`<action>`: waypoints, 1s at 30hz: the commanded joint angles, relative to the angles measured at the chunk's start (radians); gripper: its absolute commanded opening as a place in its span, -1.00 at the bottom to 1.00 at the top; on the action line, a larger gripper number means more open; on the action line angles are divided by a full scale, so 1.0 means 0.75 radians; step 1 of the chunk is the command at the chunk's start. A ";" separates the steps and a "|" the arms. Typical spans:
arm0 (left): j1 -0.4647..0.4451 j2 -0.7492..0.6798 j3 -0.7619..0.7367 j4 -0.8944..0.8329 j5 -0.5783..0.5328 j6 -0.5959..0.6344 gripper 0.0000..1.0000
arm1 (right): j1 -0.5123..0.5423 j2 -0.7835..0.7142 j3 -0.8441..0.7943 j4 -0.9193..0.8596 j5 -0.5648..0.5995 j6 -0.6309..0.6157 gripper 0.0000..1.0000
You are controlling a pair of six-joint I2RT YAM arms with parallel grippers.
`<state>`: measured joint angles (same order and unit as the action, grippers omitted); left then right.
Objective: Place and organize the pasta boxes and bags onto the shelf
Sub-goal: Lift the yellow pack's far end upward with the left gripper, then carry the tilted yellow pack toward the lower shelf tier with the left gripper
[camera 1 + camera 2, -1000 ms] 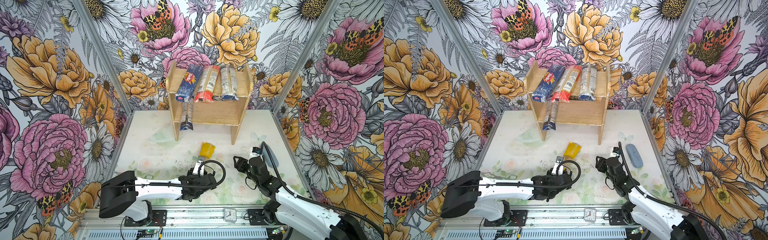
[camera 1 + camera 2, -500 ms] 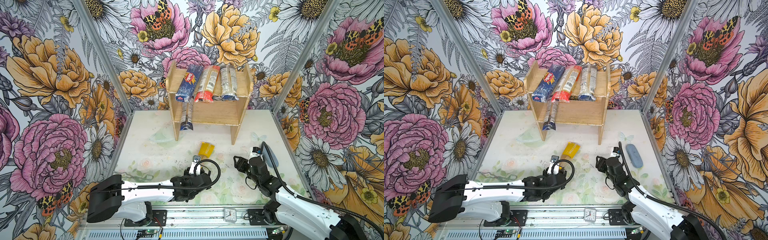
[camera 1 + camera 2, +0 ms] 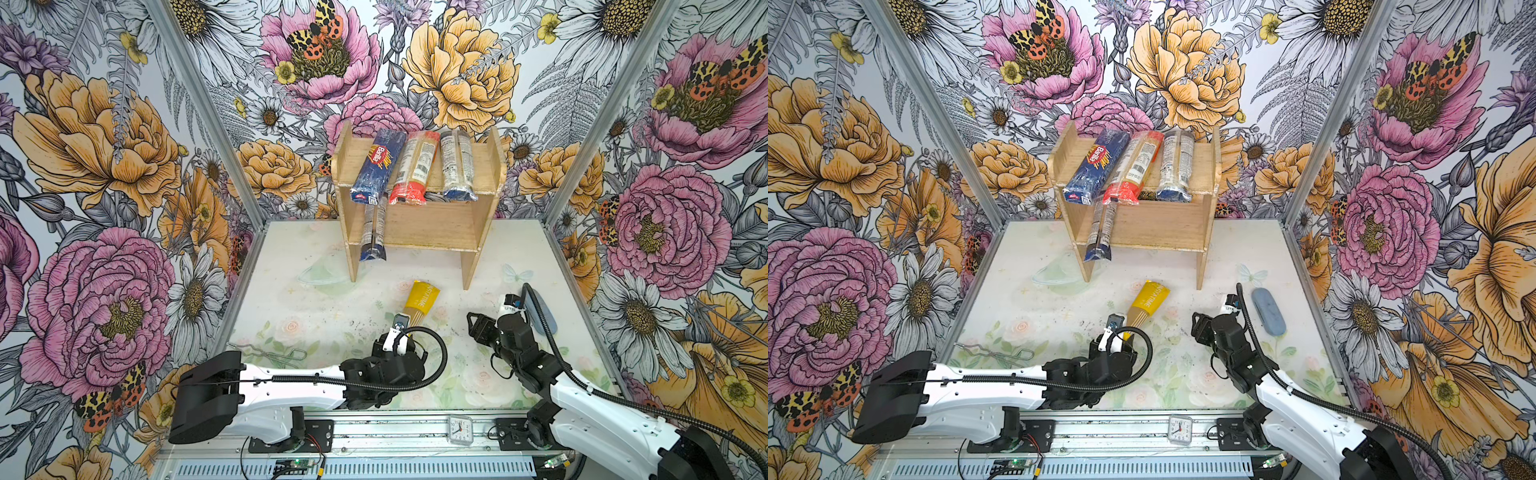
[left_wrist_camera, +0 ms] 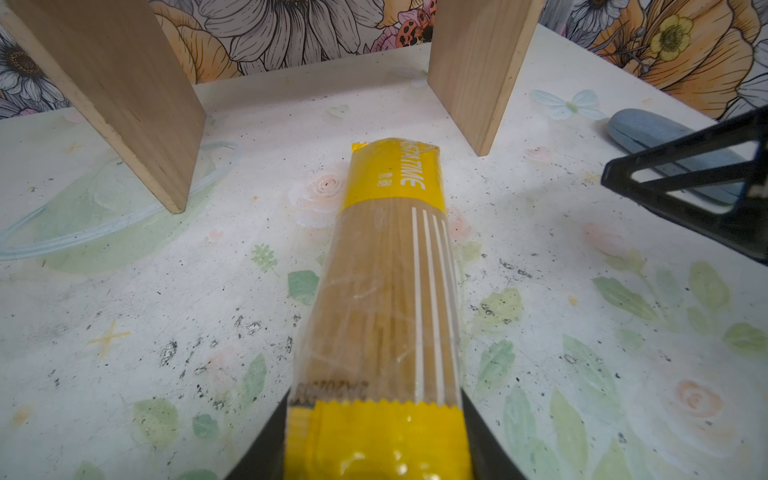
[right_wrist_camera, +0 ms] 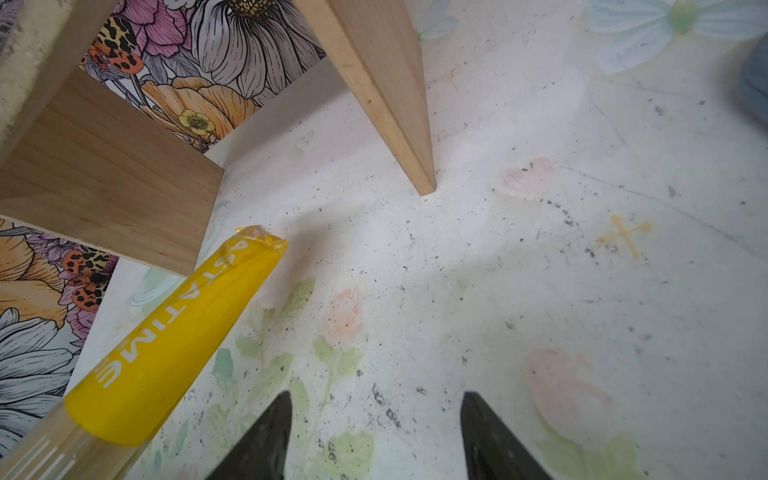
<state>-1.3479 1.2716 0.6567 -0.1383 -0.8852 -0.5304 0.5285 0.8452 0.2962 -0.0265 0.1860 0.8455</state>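
**pastapete:** Yellow-ended bag (image 4: 386, 291), anyone see where it's at?

**rigwatcher:** Held up over the table (image 3: 299, 299) in front of the shelf (image 3: 432, 232), pointing lengthwise and aimed at the gap between the two legs. The left gripper (image 4: 374, 444) has its jaws clamped on the near yellow end, one finger on each side. Can't tell if the far tip touches the table or floats just above it.

**pastapete:** And the other arm?

**rigwatcher:** The right gripper (image 5: 376, 436) sits just right of that yellow-ended bag. Its jaws are apart with nothing between them, just bare table underneath. A grey-blue oval thing (image 3: 1268, 311) lies near it, over by the right wall.

**pastapete:** What's on the shelf so far?

**rigwatcher:** The top board has three packs side by side, all running front to back. The blue box (image 3: 376, 166) is on the left, the red-ended bag (image 3: 413, 168) is right beside it in the middle, and a dark-ended bag (image 3: 457, 164) is on the right. Their front ends hang over the edge a bit. The lower board holds one slim bag (image 3: 374, 237) at the far left, next to the side panel, with its dark end poking out past the front. Oh, and there's a little clock (image 3: 460, 429) on the rail between the arm bases.
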 commanded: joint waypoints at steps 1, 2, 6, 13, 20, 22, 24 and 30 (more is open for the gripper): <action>-0.015 -0.095 0.012 0.242 -0.176 0.074 -1.00 | -0.013 0.006 0.014 -0.001 0.003 0.000 0.32; -0.015 -0.106 0.010 0.250 -0.178 0.085 -1.00 | -0.013 0.008 0.013 -0.001 0.000 0.000 0.32; -0.021 -0.132 0.013 0.262 -0.186 0.118 -1.00 | -0.015 0.013 0.008 -0.001 0.001 0.002 0.32; -0.057 -0.149 0.016 0.363 -0.221 0.250 -1.00 | -0.017 0.016 0.007 -0.003 -0.002 0.003 0.32; -0.079 -0.168 0.029 0.469 -0.211 0.387 -1.00 | -0.020 0.017 0.003 -0.001 0.000 0.002 0.32; -0.083 -0.171 0.036 0.498 -0.213 0.432 -1.00 | -0.021 0.018 0.003 0.000 0.002 0.003 0.32; -0.085 -0.171 0.051 0.523 -0.214 0.477 -1.00 | -0.021 0.023 0.004 -0.001 0.000 0.007 0.33; -0.086 -0.179 0.079 0.604 -0.235 0.575 -1.00 | -0.021 0.032 0.000 -0.001 -0.001 0.008 0.32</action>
<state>-1.4052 1.1904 0.6544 0.1230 -0.9764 -0.1623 0.5190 0.8665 0.2962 -0.0269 0.1856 0.8459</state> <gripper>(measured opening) 0.444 0.662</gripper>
